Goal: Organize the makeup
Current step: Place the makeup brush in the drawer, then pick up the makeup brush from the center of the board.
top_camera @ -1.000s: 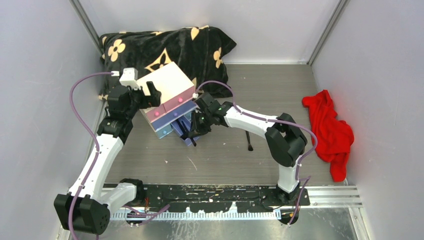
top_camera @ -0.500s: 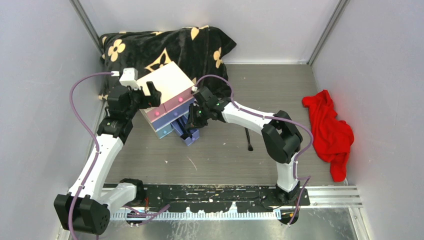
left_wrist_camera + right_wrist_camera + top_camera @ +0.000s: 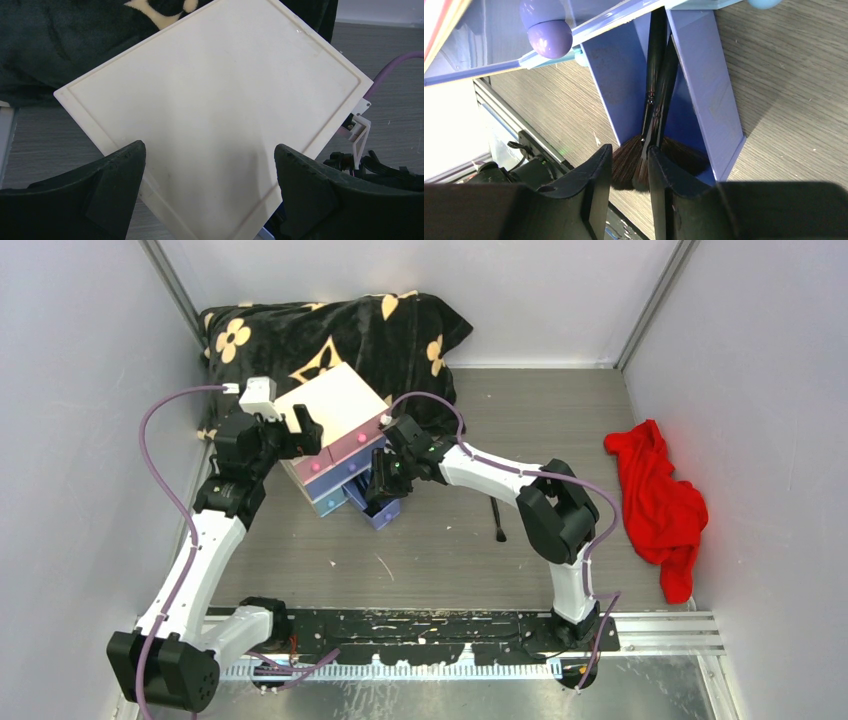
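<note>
A black-handled brush, lying in the open blue drawer of the white chest, is straddled at its bristles by the opening right gripper, apparently so that it can be tucked fully inside. The left gripper is spread wide astride the chest's top, probably to steady it. No writing or brand can be read.

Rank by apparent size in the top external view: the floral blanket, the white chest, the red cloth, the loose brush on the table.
Largest: floral blanket.
Then white chest and red cloth, too alike to rank.
Smallest: loose brush.
</note>
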`<state>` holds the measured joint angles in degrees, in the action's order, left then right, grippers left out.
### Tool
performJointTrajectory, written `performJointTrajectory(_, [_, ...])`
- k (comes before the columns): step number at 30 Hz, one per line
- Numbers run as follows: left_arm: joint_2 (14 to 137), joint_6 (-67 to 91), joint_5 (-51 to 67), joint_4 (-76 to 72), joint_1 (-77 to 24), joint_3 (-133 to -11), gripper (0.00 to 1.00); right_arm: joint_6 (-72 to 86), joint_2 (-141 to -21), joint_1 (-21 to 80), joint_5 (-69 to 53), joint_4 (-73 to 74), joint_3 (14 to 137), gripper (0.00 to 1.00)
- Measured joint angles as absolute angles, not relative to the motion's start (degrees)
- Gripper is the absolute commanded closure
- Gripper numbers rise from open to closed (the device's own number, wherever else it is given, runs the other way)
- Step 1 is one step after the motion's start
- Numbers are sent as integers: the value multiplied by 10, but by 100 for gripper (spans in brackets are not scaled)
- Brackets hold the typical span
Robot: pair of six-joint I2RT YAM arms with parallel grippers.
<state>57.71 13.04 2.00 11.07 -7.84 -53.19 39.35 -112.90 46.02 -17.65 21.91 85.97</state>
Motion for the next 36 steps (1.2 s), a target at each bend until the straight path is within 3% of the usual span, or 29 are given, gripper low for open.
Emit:
performJointTrajectory(9, [577,130,20,111,-78,-532,0,373,-1096,460,-150,205,832,62])
performJointTrajectory(16, [577,130,20,111,-78,-532,0,316,-986,461,-18,239,791,60])
performJointTrajectory(23, [577,130,20,111,-78,-532,0,291,-868,370,73,275,614,60])
performJointTrajectory(27, [577,130,20,110,-78,-532,0,270,-857,339,128,334,550,57])
performJointTrajectory(36, [577,130,20,110,-78,-531,0,211,-859,345,191,358,551,55])
